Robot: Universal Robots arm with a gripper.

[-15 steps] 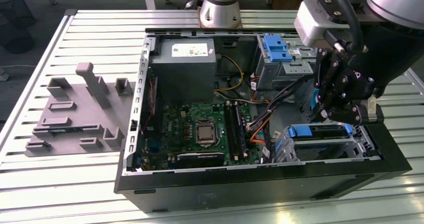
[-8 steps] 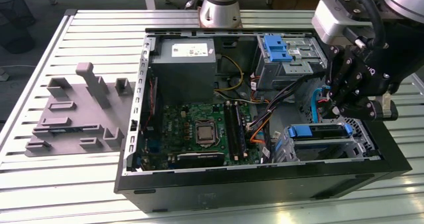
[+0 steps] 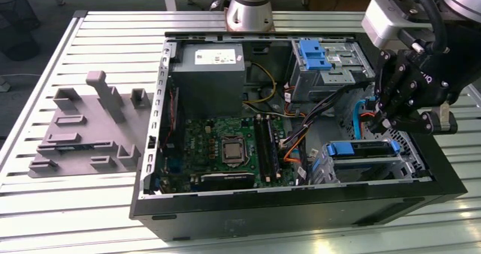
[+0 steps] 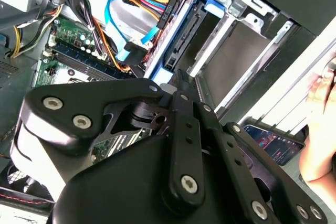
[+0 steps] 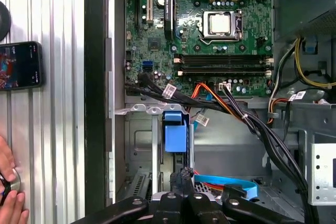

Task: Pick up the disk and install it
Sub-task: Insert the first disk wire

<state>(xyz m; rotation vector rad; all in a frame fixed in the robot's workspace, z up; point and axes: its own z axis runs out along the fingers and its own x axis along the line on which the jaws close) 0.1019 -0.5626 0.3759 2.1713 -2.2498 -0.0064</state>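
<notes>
disk (image 3: 361, 148) sits in the metal drive cage (image 3: 342, 172) at the case's corner toward the exterior view's right, with its blue carrier edge facing up. i cannot tell whether it is fully home.

from the exterior view's left, a grey moulded fixture (image 3: 87, 124) lies on the slatted desk (image 3: 112, 34), well apart from the work. next is the open computer case (image 3: 301, 206), with the big grey box (image 3: 206, 76) and the motherboard (image 3: 225, 147) inside. right of those, loose cables (image 3: 297, 144) and a blue data cable (image 3: 353, 119) run just beside the cage. furthest right, the gripper (image 3: 398, 124) hovers just above the disk. in the first wrist view its fingers look drawn together with nothing between them.

1 step seems in hand: working the carrier in its cage. to do it well, i would keep the gripper centred over the blue edge and travel straight along the cage walls without tilt. i would also stay clear of the blue data cable, which could snag.
</notes>
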